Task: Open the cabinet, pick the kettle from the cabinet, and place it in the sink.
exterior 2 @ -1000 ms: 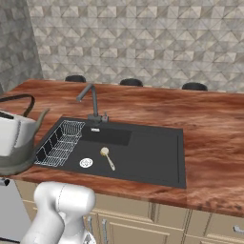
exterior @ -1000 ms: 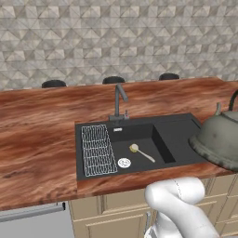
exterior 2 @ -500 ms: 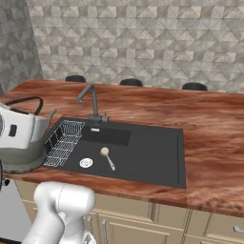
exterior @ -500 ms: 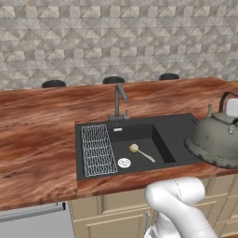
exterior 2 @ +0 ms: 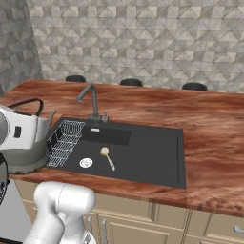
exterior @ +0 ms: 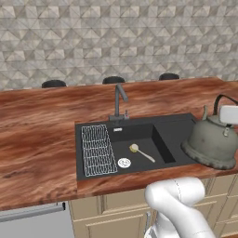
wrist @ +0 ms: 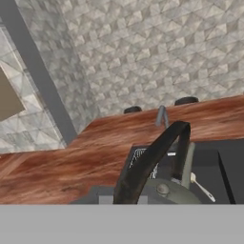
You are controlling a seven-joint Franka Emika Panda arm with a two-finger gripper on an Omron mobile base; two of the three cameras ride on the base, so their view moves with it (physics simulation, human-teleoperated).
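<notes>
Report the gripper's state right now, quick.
Gripper: shut on the kettle, gripping its dark arched handle, with the kettle carried next to the sink.

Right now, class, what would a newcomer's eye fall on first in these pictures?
The grey kettle hanging in the air at the black sink's edge, carried by the gripper shut on its dark handle. Next, the dish brush lying in the basin beside the wire rack.
</notes>
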